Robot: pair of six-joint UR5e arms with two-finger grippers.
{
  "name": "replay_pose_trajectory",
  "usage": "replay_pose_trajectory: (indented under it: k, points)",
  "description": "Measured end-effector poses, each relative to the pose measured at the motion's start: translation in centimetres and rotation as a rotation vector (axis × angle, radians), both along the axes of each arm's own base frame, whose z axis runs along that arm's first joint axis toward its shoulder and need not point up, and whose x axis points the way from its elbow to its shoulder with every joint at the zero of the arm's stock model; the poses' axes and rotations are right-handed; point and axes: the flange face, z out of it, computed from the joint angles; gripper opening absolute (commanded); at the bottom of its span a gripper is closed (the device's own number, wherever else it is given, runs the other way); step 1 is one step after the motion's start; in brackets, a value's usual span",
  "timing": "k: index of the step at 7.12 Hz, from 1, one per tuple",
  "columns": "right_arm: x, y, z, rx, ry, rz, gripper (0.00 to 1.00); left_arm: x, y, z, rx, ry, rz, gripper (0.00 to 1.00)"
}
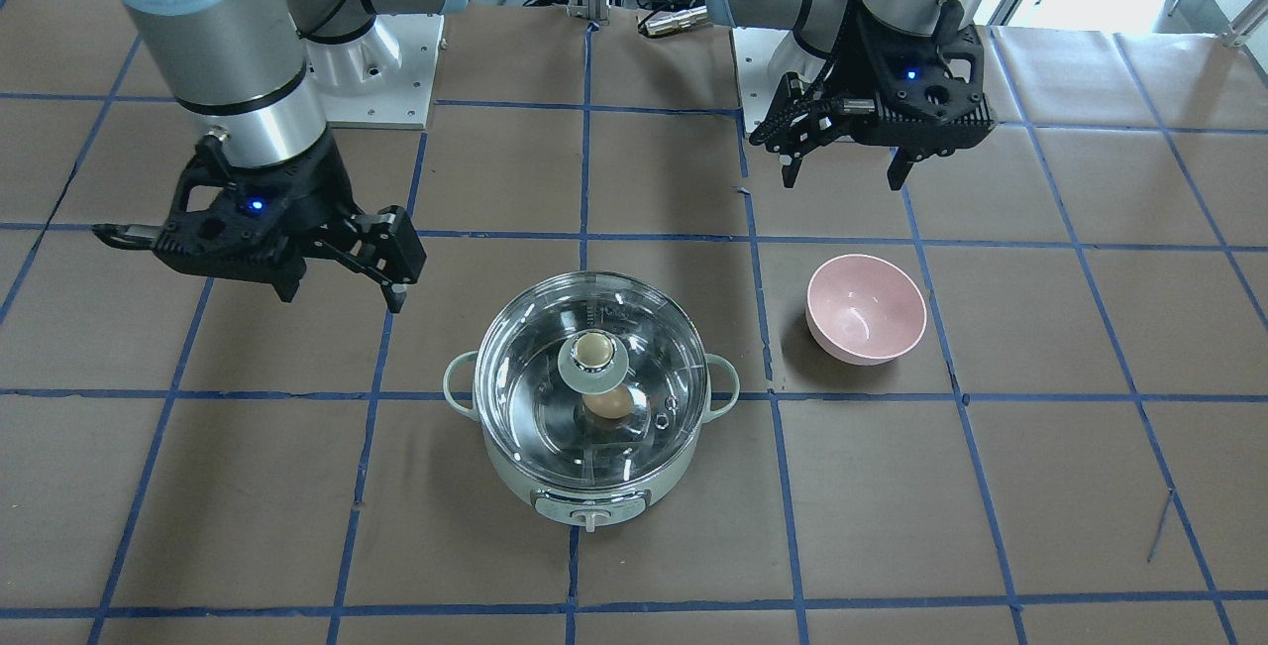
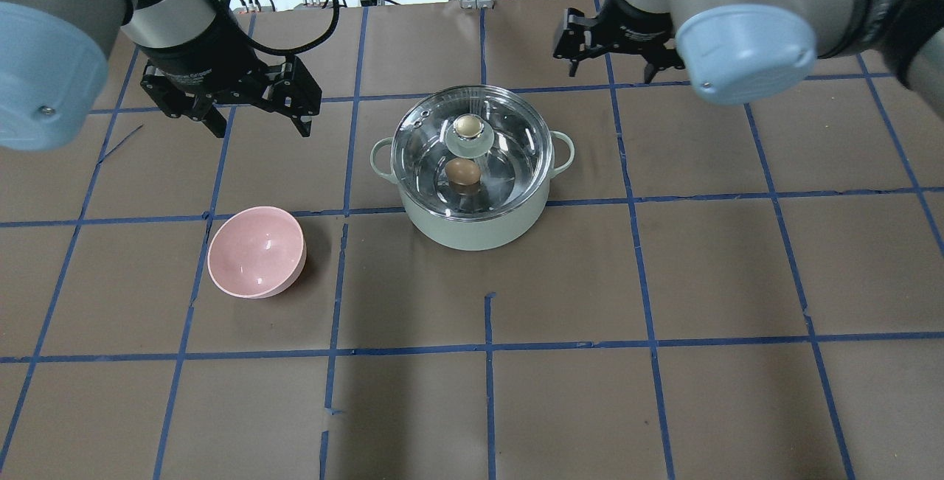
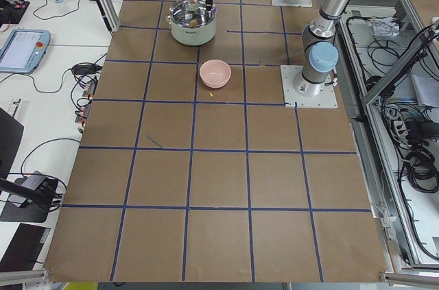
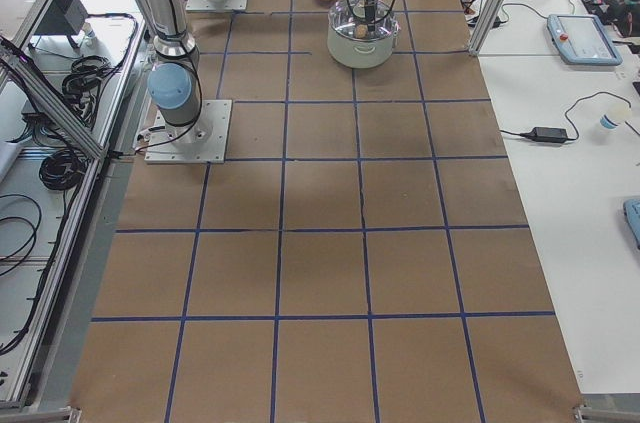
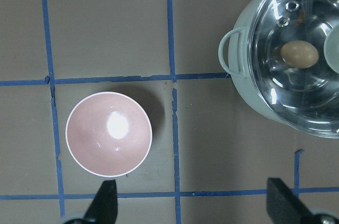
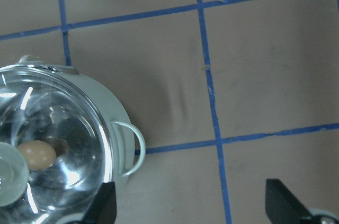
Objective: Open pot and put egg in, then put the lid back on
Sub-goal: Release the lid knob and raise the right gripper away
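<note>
Overhead exterior is showing the brown-papered table (image 2: 686, 273), gridded with blue tape and carrying two containers. The pot (image 2: 479, 231), the larger of them, is standing near the middle of the table, its loop handles pointing to either side and its dial facing away from the robot. The lid (image 2: 512, 152) is sitting flat on the pot's rim, closing it, with the beige knob (image 2: 469, 125) standing upright at its centre. The left gripper (image 2: 262, 124) is hanging above the table beyond the bowl, its fingers spread wide and gripping nothing; the right gripper (image 2: 611, 71) is hovering beyond the pot on the robot's right, likewise spread wide and carrying nothing. The pink bowl (image 2: 256, 251) is resting well apart from the pot, on the robot's left, showing only its bare glossy inside. The egg (image 2: 463, 171) is lying on the steel floor inside the pot, showing through the glass just beside the knob
</note>
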Motion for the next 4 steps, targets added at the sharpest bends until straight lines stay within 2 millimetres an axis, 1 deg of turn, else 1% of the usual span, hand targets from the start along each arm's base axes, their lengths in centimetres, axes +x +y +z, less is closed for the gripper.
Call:
replay_pose_trajectory:
  k: [1,2,3,4]
  points:
    - [-1.7,0.4,0.2,0.036,0.010,0.020,1.00,0.0,0.0,0.0,0.000,0.000,0.000,1.00]
    - [-2.8,0.6,0.3,0.059,0.019,0.044,1.00,0.0,0.0,0.0,0.001,0.000,0.000,1.00]
    - [-3.4,0.7,0.4,0.069,0.028,0.068,1.00,0.0,0.0,0.0,0.000,0.000,0.001,1.00]
    - [-3.6,0.8,0.4,0.073,0.034,0.091,1.00,0.0,0.0,0.0,0.000,0.000,0.001,1.00]
